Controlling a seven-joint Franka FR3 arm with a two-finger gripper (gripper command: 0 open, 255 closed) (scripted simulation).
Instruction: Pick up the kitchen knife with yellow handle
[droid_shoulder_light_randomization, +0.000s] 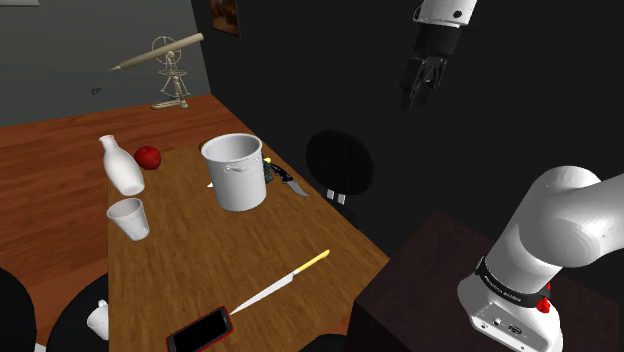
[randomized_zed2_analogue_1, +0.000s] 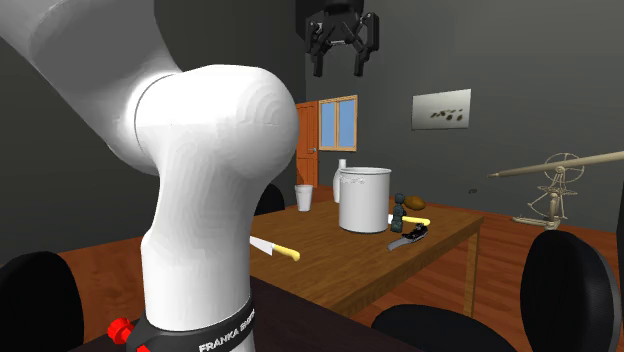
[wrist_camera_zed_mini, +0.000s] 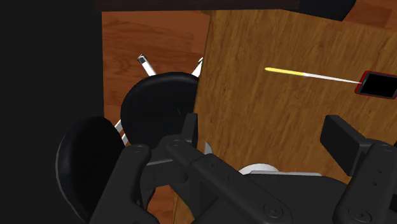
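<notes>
The pincer (randomized_zed2_analogue_1: 339, 66) hangs high above the surface (droid_shoulder_light_randomization: 200, 250), fingers spread apart and empty. The yellow-handled knife (droid_shoulder_light_randomization: 283, 281) lies flat near the edge closest to the stand (droid_shoulder_light_randomization: 425, 265), its blade tip just beside the red phone (droid_shoulder_light_randomization: 200, 330).

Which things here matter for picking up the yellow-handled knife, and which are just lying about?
Job: yellow-handled knife, gripper.
Lying about: pot, bottle, cup, apple, phone, telescope.

White arm (droid_shoulder_light_randomization: 560, 225), black gripper (randomized_zed2_analogue_1: 338, 66), black band (randomized_zed2_analogue_1: 215, 322) — seemingly lettered — red knob (randomized_zed2_analogue_1: 122, 328)
</notes>
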